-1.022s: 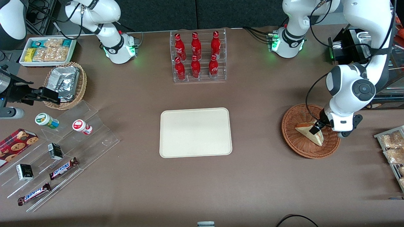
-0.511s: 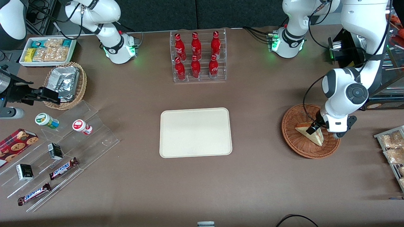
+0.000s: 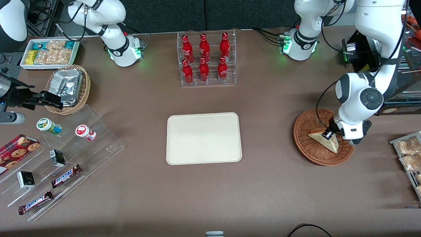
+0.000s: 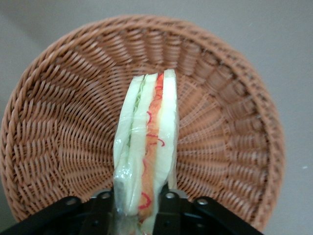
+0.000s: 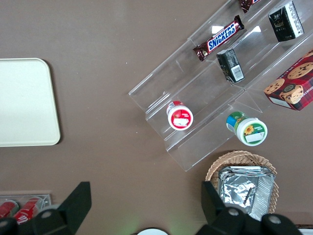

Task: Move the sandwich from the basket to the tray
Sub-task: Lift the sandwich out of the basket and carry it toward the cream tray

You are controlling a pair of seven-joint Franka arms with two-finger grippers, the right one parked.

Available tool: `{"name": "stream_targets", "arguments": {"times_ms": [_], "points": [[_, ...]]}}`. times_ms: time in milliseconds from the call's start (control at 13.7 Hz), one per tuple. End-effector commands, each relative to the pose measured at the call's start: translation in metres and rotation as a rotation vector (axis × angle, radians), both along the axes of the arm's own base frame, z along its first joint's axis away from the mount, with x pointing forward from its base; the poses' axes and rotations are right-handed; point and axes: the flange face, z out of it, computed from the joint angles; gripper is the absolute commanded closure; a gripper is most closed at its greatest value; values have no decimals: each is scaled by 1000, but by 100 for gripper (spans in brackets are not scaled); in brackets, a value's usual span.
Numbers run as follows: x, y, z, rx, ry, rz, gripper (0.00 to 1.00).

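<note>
While the sandwich point(image 4: 146, 147) stands on edge in the basket point(image 3: 307, 149), treat it as soft and light.
Your gripper point(image 4: 142, 208) has its fingers point(image 4: 168, 200) pinching the wedge across its bread faces; squeeze gently, wrapped film may slip, and carry toward the tray point(image 3: 204, 138).

The gripper point(image 3: 327, 135) sits low at the working arm's end of the table, closed on the sandwich point(image 3: 332, 144). Around it, the brown matte table point(image 3: 279, 191) takes up almost everything, running flat and wide from the gripper toward the parked arm's end. Farther from the front camera than the gripper, a dark panel point(image 3: 164, 14) rises along the table's edge. The light is even and comes from overhead, with only soft shadows on the brown surface.
</note>
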Motion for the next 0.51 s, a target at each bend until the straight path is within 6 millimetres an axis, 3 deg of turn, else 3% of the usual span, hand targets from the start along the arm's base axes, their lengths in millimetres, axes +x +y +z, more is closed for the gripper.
{"name": "stream_targets", "arguments": {"times_ms": [0, 146, 292, 438], "points": [[17, -8, 29, 11, 53, -1, 92], [27, -15, 64, 22, 112, -10, 92], [37, -48, 100, 30, 163, -56, 92], [39, -83, 122, 40, 178, -100, 91]]}}
